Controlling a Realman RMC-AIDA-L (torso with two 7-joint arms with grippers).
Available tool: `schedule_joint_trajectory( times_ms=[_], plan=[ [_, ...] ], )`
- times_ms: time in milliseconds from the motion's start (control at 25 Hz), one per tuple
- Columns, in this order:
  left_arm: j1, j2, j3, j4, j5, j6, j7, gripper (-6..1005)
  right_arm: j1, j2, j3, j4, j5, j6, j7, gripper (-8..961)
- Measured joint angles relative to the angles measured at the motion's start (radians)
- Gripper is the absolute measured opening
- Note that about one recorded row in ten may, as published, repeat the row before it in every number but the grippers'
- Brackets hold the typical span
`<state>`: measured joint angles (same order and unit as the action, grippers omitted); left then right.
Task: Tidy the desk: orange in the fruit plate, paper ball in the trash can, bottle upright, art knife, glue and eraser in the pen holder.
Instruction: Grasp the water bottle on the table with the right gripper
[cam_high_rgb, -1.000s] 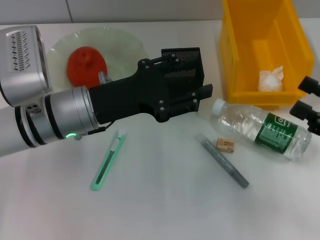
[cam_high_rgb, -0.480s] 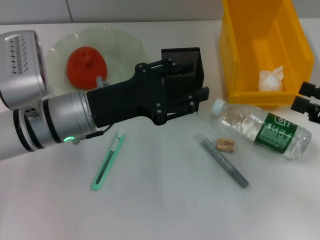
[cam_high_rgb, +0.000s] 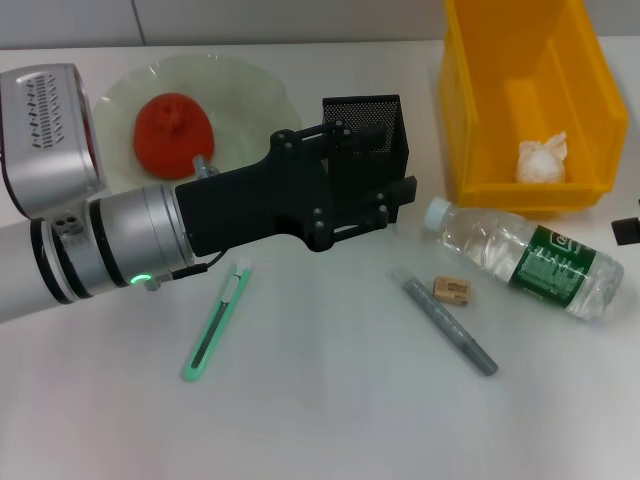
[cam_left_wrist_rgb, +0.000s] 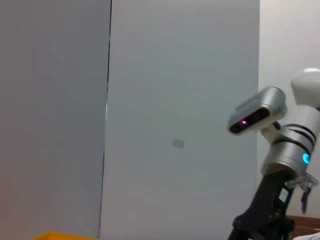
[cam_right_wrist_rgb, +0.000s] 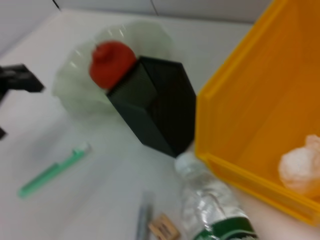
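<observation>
Two jobs look done: orange (cam_high_rgb: 172, 132) in the fruit plate (cam_high_rgb: 250, 85), paper ball (cam_high_rgb: 541, 158) in the yellow trash can (cam_high_rgb: 470, 120). My right gripper (cam_high_rgb: 628, 230) is coming down toward the lying bottle (cam_high_rgb: 525, 255), open and empty. My left gripper (cam_high_rgb: 400, 195), empty and mostly open, hangs by the pen holder (cam_high_rgb: 385, 115).

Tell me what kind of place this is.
Probably an office-style desk set up for a tidying test: a white tabletop with a mesh pen holder, an art knife, an eraser and a yellow bin.
</observation>
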<state>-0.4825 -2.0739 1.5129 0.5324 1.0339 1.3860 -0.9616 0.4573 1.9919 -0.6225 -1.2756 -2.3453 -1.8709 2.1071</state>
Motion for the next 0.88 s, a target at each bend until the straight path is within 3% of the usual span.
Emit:
schedule_joint_trajectory(
  times_ms=[240,440,880],
  plan=[
    [0.001,0.000,0.001,0.000,0.000,-0.004,0.005,680,0.124,-0.038,-0.084,0.003,-0.178,-0.014,0.023,741],
    [0.000,0.000,0.004,0.000,0.000,-0.006,0.006,682,0.200,-0.044,-0.213,0.026,-0.244,-0.012,0.022,742],
    [0.009,-0.002,0.006,0.000,0.000,-0.001,0.009,687,0.303,0.003,-0.417,0.211,-0.344,0.174,0.013,741]
  ],
)
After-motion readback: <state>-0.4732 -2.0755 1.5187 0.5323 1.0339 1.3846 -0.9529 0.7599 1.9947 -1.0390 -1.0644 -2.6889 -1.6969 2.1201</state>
